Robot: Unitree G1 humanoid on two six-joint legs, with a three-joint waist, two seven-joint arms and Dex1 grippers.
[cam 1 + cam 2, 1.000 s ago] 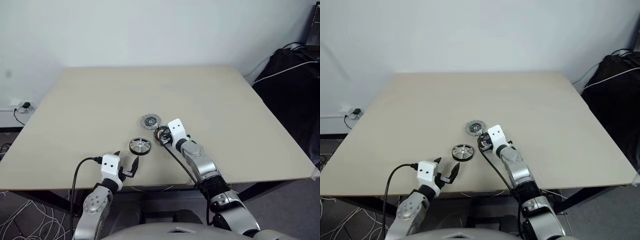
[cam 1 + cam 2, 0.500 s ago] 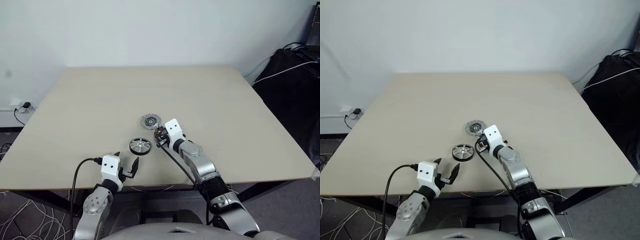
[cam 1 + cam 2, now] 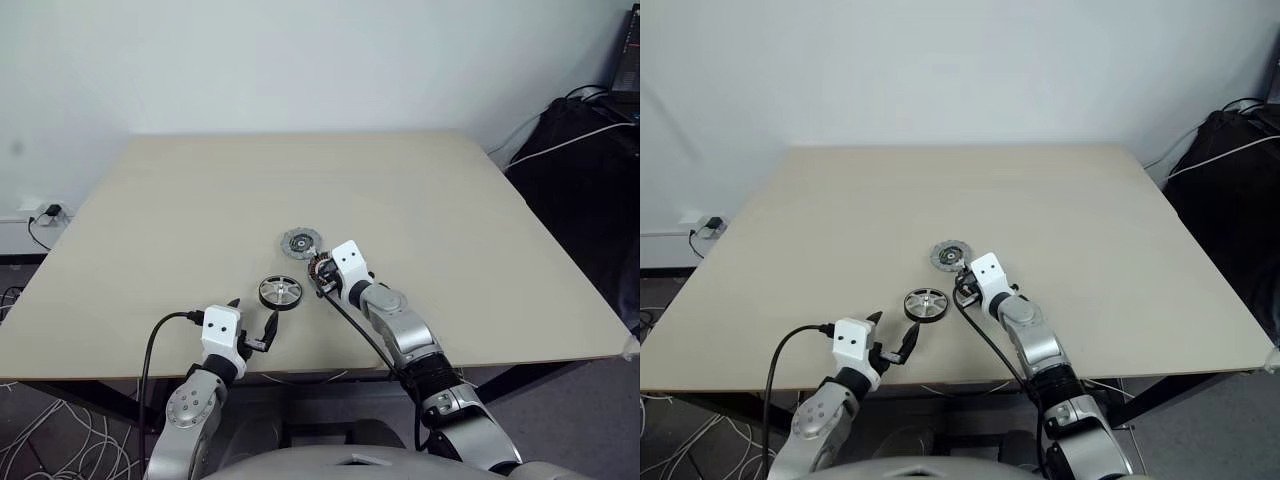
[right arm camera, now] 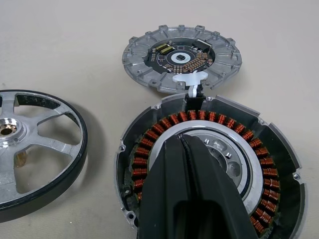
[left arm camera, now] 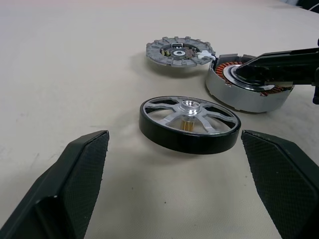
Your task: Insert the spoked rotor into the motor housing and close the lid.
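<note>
Hovering at the near edge of the surface [image 3: 160,200], the left gripper [image 3: 252,325] keeps its jaws wide apart, as a second ago, with the spoked rotor [image 3: 280,292] lying flat just beyond them and untouched. To the rotor's right, the right gripper [image 4: 185,149] has its jaws pressed together, their tips resting inside the motor housing [image 4: 209,169] on its silvery centre; since the earlier frame that wrist has swung a little to the left while the parts lie where they were. Just past the housing sits the lid [image 3: 299,241], flat on the pale beige surface, joined to the housing by a small white connector [image 4: 192,82]. Farther off stand a white wall [image 3: 300,60] and a black bag [image 3: 590,190] at the right. From the right wrist, copper windings and the lid's circuit face show plainly; from the head they are a blur.
</note>
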